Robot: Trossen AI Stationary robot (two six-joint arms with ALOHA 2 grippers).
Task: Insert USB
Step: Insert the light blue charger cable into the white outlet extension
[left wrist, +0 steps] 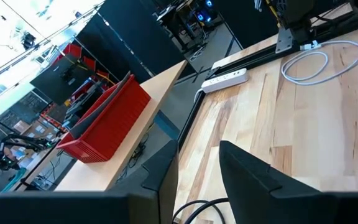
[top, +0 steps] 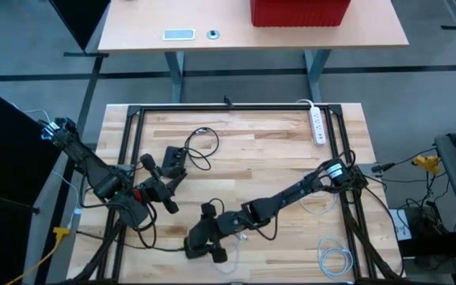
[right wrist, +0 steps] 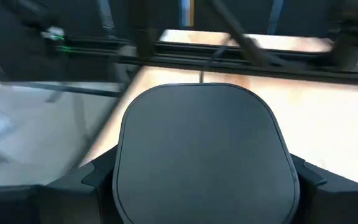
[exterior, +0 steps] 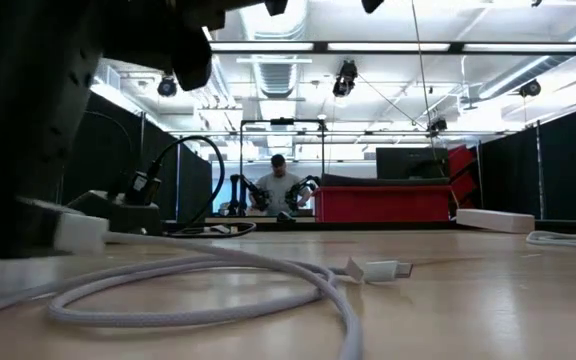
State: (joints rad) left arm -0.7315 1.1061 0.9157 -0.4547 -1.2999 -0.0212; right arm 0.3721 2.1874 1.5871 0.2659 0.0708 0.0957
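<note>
Black, the rounded block [right wrist: 204, 155] sits clamped between your right gripper [top: 204, 241] fingers near the table's [top: 275, 150] front edge, steadied for plugging; your left gripper [top: 167, 184] fingers stand slightly parted, their hold unclear.

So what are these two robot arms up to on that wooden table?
They are working on plugging in a USB cable. The right gripper holds a flat, dark rounded-square block near the table's front edge. The left gripper is over the left side of the light wooden table, beside a small black box with a black cord; nothing shows between its fingers. A white braided cable with a silver plug lies loose on the wood, not yet plugged in.
</note>
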